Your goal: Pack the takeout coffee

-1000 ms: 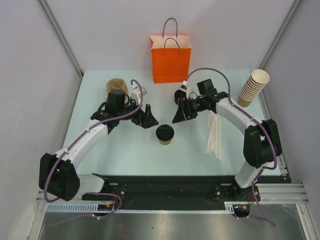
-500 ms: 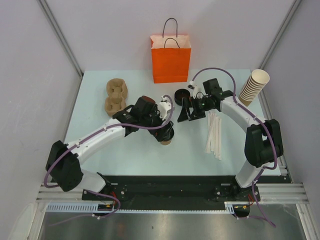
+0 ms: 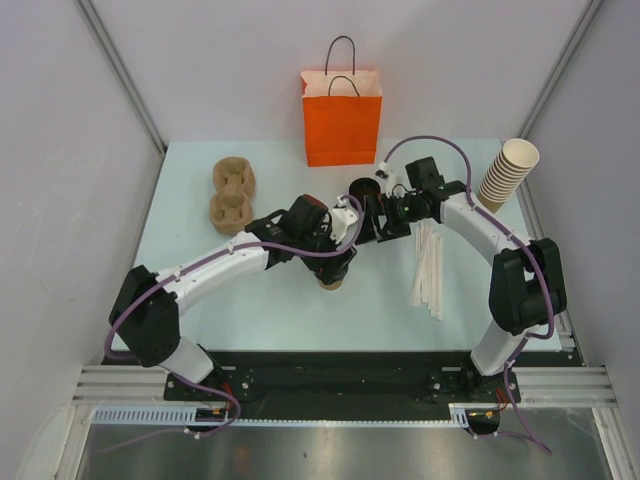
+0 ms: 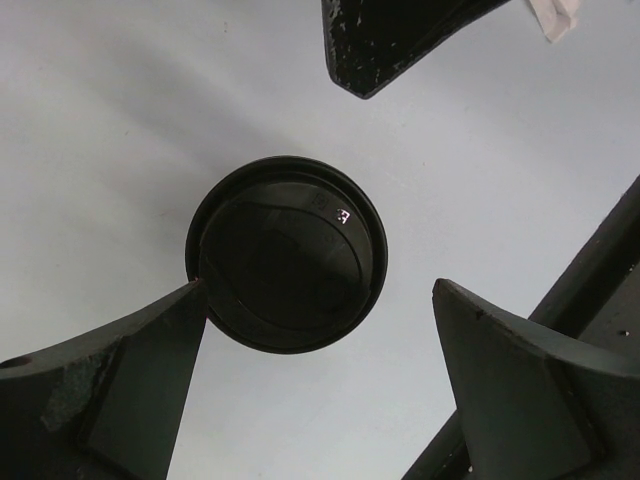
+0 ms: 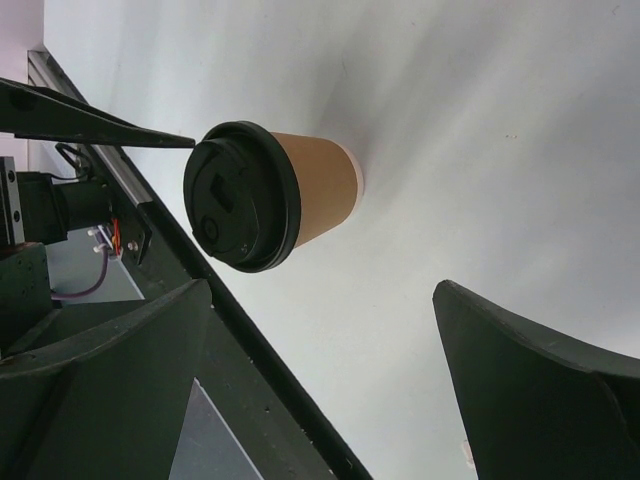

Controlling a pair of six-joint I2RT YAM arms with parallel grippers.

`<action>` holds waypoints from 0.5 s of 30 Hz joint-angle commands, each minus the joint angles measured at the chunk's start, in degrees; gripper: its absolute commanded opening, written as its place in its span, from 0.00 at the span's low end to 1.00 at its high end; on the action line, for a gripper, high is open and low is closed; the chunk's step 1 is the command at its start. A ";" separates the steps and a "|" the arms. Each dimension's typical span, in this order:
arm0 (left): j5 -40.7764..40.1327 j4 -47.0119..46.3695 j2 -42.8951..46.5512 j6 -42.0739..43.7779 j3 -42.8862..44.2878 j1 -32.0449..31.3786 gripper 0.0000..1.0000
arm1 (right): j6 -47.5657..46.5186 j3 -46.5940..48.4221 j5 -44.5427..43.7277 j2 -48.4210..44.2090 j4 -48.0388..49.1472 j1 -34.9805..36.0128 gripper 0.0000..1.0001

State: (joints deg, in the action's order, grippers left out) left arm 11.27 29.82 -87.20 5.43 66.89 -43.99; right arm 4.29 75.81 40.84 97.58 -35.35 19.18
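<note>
Left gripper (image 4: pixel 320 288): jaws spread wide, holding nothing, pointing down at a slant over the takeout coffee (image 4: pixel 286 253). In my left wrist view one fingertip sits at the lid's rim at lower left, touching or nearly so. The other stands apart at lower right.

The cup stands upright on the desk (image 3: pixel 260 312) at the centre of the overhead frame, mostly hidden under my left wrist.

Right gripper (image 5: pixel 322 290): also wide and empty, just beside the cup and seeing it side-on.

Handling, as I judge it: the thin paper wall is light and will crush under a hard squeeze. The smooth lid is only pressed on and could pop off. Fill level cannot be told. Best hold is across the brown wall just below the lid's rim.

Surroundings: the orange bag (image 3: pixel 341 120) stands at top centre. My right gripper and a stack of black lids (image 3: pixel 361 189) lie between cup and bag. The white sticks (image 3: pixel 431 268), tan cup stack (image 3: pixel 503 176) and pulp carriers (image 3: pixel 231 194) are well apart.
</note>
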 commanded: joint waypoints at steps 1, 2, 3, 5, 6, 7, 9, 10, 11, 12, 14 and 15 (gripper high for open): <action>-2.04 -0.38 -0.96 -1.04 2.45 -0.84 0.99 | 0.19 2.15 0.91 -1.78 0.46 -0.55 1.00; -2.21 -0.29 -1.13 -1.04 2.45 -0.75 0.99 | 0.10 2.15 1.00 -1.69 0.64 -0.63 1.00; -2.39 -0.73 -1.13 -1.12 2.19 -0.84 1.00 | 0.27 2.06 1.17 -1.69 0.55 -0.72 0.99; -2.48 -1.26 -1.31 -1.12 1.93 -0.84 0.99 | 0.27 2.15 1.26 -1.78 0.55 -0.72 0.99; -2.57 -1.35 -1.48 -1.30 1.93 -0.75 0.99 | 0.19 2.15 1.26 -1.87 0.55 -0.72 1.00; -2.65 -1.35 -1.66 -1.30 1.93 -0.84 0.99 | 0.27 2.15 1.26 -1.78 0.55 -0.72 1.00; -2.65 -1.52 -1.92 -1.48 1.93 -0.84 0.99 | 0.28 2.15 1.43 -1.87 0.46 -0.90 1.00; -2.83 -1.61 -2.18 -1.48 1.93 -0.84 0.98 | 0.28 2.15 1.52 -1.78 0.55 -0.90 0.99; -2.92 -1.70 -2.10 -1.48 1.84 -0.75 0.98 | 0.28 2.15 1.52 -1.78 0.55 -0.99 1.00; -3.09 -1.96 -2.19 -1.48 1.75 -0.84 0.97 | 0.28 2.06 1.61 -1.78 0.55 -1.16 1.00; -3.09 -2.22 -1.84 -1.48 1.58 -0.75 0.97 | 0.19 2.06 1.70 -1.78 0.46 -1.07 1.00; -3.27 -2.31 -1.66 -1.56 1.66 -0.84 0.97 | 0.27 2.15 1.70 -1.78 0.37 -1.07 1.00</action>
State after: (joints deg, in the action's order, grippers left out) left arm 8.27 28.36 -88.55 4.97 66.98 -44.36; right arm 4.43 75.81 41.36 97.58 -35.33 18.44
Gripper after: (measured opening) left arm 0.973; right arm 0.994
